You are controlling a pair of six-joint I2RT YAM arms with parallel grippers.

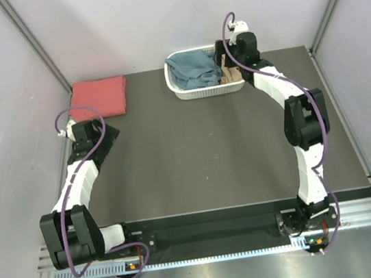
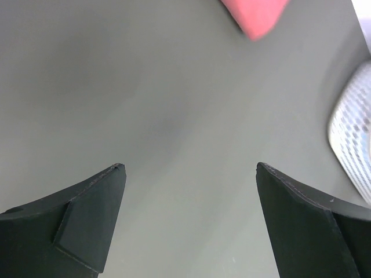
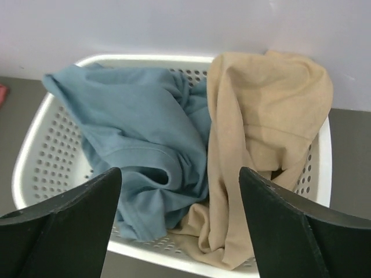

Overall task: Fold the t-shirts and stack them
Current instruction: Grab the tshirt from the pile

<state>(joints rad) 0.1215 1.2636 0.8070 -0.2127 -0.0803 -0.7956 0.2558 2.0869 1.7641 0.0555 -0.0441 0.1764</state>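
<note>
While the dark worktop (image 1: 201, 150) fills most of the overhead view, the two arms curve over it from their bases at the near edge, the left arm (image 1: 80, 178) bending toward the far-left corner and the right arm (image 1: 301, 123) reaching to the far edge. A white perforated basket (image 1: 207, 93) stands at that far edge, right of centre. At the far-left corner, well apart from the basket, the coral-red t-shirt (image 1: 99, 97) lies folded flat as a neat rectangle. Inside the basket, the dusty blue t-shirt (image 3: 133, 127) is crumpled in the left part and the tan t-shirt (image 3: 261, 139) is bunched in the right part, rising above the far rim; the two cloths touch along the middle. The right end effector (image 3: 179, 169) hangs above the basket with its fingers spread wide and nothing between them. The left end effector (image 2: 188, 168) is likewise spread, over bare worktop near the coral-red t-shirt, gripping nothing.
</note>
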